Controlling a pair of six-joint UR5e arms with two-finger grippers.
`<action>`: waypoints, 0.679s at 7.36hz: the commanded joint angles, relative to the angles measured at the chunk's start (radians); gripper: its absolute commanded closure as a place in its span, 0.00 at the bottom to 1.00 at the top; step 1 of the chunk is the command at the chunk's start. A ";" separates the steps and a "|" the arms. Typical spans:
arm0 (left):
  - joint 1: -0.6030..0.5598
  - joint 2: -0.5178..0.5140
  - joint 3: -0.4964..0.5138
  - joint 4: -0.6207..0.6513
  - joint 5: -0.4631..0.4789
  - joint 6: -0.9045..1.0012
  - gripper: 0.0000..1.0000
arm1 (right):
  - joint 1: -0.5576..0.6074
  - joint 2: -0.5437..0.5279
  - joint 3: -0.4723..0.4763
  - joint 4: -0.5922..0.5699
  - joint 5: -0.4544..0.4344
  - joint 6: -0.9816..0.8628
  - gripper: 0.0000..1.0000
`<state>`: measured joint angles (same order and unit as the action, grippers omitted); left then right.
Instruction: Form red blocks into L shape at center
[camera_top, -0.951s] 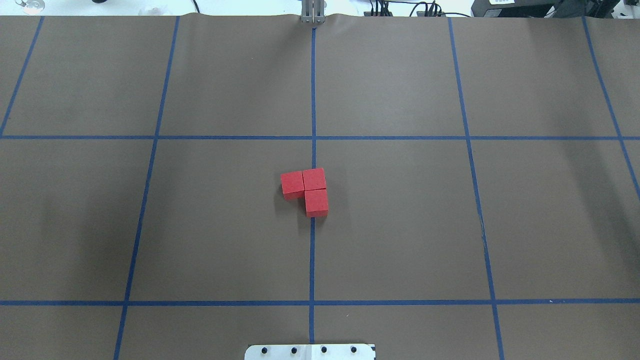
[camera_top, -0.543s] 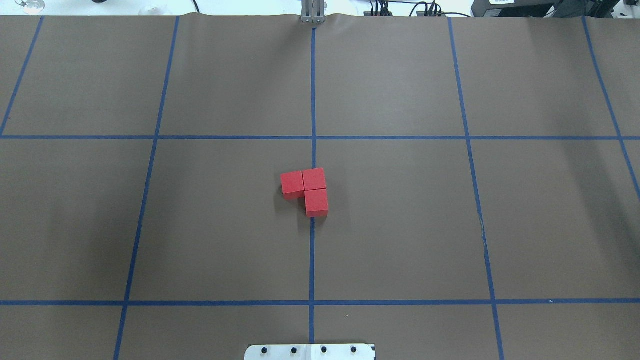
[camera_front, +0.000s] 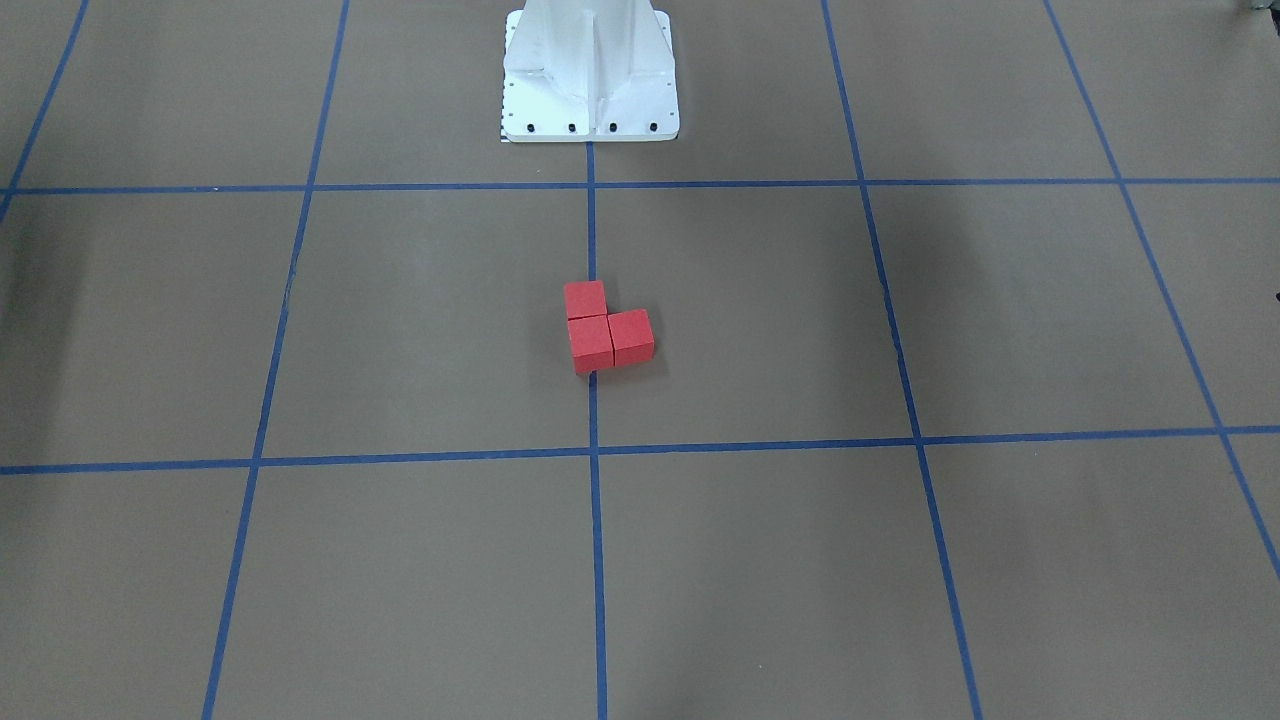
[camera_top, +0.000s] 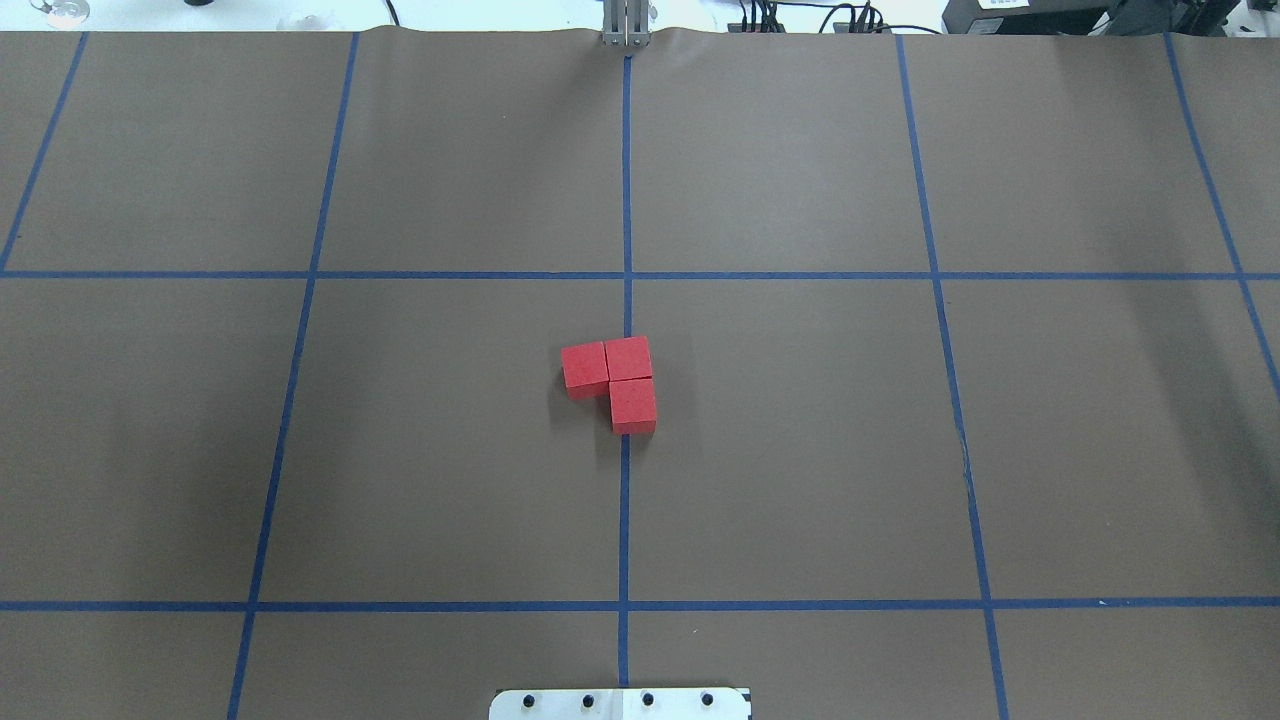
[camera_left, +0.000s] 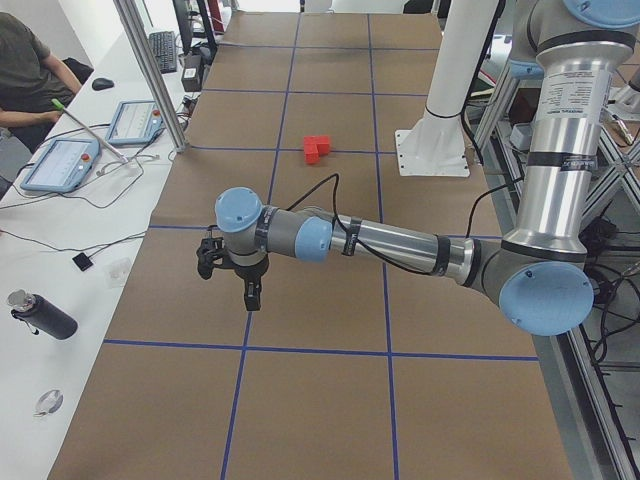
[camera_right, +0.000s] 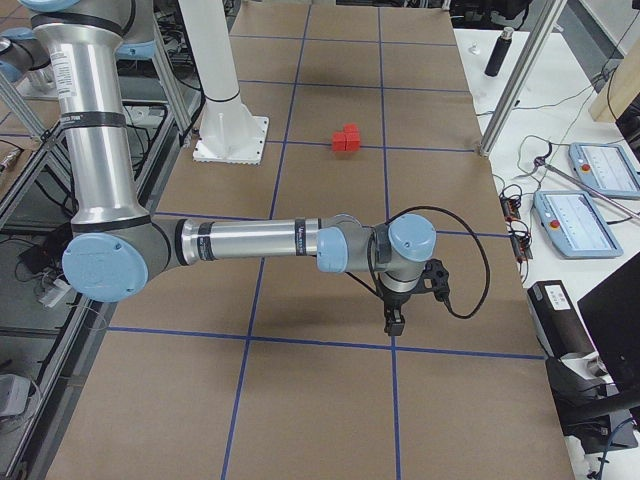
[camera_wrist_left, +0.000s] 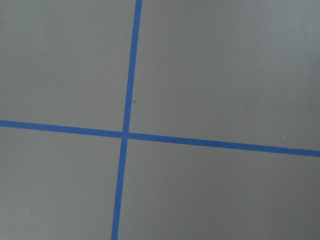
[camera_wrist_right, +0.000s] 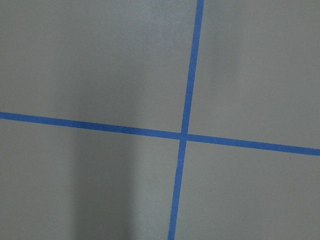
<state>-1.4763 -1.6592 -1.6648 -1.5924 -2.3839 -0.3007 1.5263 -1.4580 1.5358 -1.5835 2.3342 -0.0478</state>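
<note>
Three red blocks (camera_top: 629, 357) sit touching in an L at the center (camera_top: 626, 300), on the middle blue tape line. One cube (camera_top: 585, 366) lies left of the corner cube, and one (camera_top: 633, 405) lies nearer the robot. They also show in the front-facing view (camera_front: 590, 342), the exterior left view (camera_left: 317, 149) and the exterior right view (camera_right: 346, 138). My left gripper (camera_left: 230, 280) hangs over the table's left end, far from the blocks. My right gripper (camera_right: 395, 320) hangs over the right end. I cannot tell if either is open or shut. Both wrist views show only tape crossings.
The robot's white base (camera_front: 590, 75) stands at the near edge (camera_top: 620, 703). A side bench holds tablets (camera_left: 60, 165) and a bottle (camera_left: 40, 315), with a seated person (camera_left: 25, 70) behind it. The tablets (camera_right: 585, 220) lie beyond the far edge.
</note>
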 joint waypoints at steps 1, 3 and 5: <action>0.001 -0.004 -0.001 -0.004 -0.003 0.000 0.00 | 0.000 -0.001 -0.025 0.017 -0.001 -0.001 0.00; 0.005 -0.004 -0.001 -0.004 -0.003 0.002 0.00 | 0.000 0.002 -0.046 0.025 0.001 -0.001 0.00; 0.007 -0.004 -0.007 -0.004 -0.006 0.002 0.00 | 0.000 0.004 -0.049 0.025 0.001 0.000 0.00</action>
<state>-1.4712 -1.6628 -1.6676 -1.5968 -2.3882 -0.2992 1.5263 -1.4557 1.4902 -1.5594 2.3347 -0.0481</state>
